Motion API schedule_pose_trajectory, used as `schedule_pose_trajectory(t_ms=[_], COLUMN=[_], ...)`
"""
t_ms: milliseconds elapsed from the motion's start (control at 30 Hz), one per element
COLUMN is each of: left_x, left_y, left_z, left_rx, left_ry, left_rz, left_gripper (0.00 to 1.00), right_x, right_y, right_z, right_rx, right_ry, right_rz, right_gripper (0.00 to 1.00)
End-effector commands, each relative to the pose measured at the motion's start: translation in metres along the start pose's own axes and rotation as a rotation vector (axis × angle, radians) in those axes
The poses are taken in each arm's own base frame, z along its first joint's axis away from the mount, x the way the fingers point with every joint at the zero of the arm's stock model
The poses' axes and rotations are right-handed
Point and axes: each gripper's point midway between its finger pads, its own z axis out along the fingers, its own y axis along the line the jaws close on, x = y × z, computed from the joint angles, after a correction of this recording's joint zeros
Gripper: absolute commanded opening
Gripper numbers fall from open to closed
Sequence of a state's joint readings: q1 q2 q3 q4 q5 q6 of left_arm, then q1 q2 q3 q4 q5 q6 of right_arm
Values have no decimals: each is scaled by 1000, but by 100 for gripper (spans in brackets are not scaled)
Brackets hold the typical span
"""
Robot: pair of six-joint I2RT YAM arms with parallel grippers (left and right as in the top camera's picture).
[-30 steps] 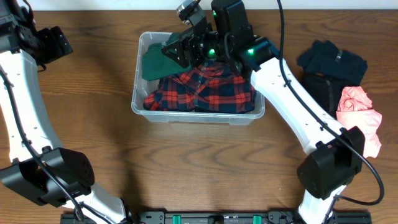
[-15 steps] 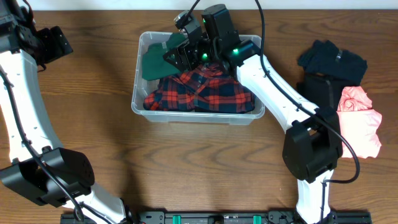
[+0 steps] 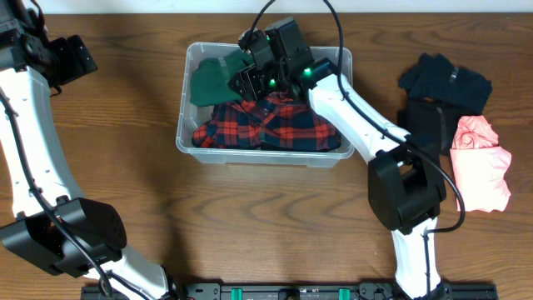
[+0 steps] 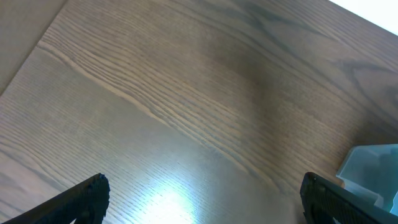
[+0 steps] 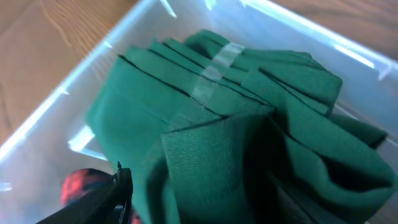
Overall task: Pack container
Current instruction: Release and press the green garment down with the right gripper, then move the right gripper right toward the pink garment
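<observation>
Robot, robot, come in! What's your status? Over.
Left gripper open, empty, over the table. Right gripper in the bin at the green cloth, grip unclear. Plaid shirt inside too. Nothing blocking.

container: green folded cloth inside | tape strip across cloth's folds | red plaid patch beside cloth

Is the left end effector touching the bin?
Apart. The overhead view shows bare table between the left end effector and the bin.
</observation>
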State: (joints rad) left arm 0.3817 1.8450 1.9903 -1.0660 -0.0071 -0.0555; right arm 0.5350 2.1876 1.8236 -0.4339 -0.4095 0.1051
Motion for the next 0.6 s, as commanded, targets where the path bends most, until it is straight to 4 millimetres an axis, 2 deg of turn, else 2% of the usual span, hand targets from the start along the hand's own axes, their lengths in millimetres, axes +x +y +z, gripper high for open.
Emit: schedule_pose_trajectory(t_ms=[0,300,433,567], left_x=[0,0,0,0], left_y=[0,0,0,0], left_z=[2,2,2,2], left_rx=[-2,-2,-2,-3], left_ry=[3,3,3,3], left_rz=[-10,-10,-10,-10], left_gripper=[98,98,98,98], right_x=[13,38,48,49], right_y=[-21,-45,-49,-49], right_z=[11,27,34,35], right_rx=[76,158,161,160], right_ry=[34,101,125,128], right_rz=[10,35,44,45], right_gripper=[64,66,67,67])
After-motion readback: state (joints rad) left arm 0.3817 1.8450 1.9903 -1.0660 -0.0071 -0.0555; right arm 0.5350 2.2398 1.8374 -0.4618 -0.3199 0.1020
